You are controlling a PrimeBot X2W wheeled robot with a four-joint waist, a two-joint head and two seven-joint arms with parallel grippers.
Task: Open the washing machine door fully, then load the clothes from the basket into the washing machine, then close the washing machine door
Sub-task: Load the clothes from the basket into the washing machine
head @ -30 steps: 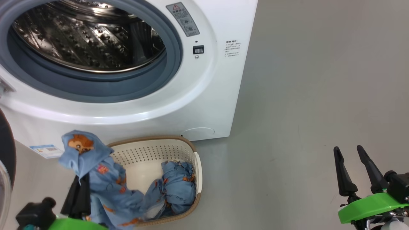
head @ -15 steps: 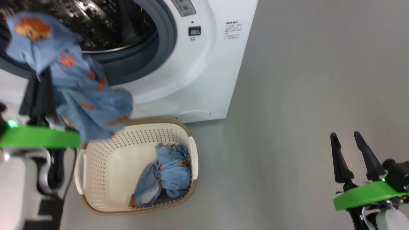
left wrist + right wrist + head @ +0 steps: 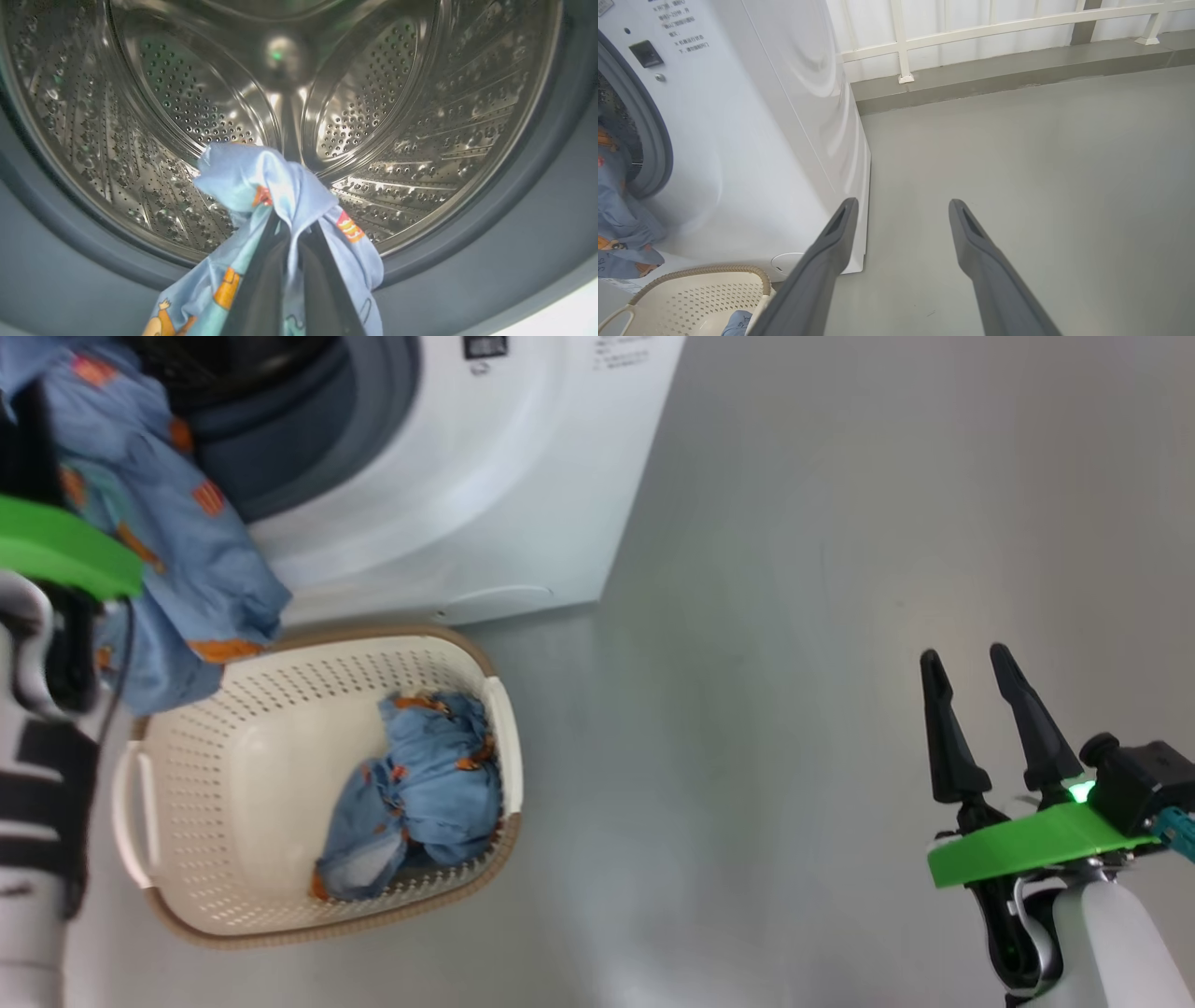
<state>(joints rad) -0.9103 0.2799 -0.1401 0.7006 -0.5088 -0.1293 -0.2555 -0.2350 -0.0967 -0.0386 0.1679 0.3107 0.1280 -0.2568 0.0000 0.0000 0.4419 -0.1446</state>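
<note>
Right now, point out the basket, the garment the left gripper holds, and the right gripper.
basket (image 3: 280, 784): head view, bare cream floor.
held garment (image 3: 243, 172): left wrist view, bunched top fold.
right gripper (image 3: 964, 655): head view, between its open fingertips.

Left claw (image 3: 292, 233) clamps the clothes (image 3: 243, 172); right claw (image 3: 964, 658) hangs low, fingers parted.
</note>
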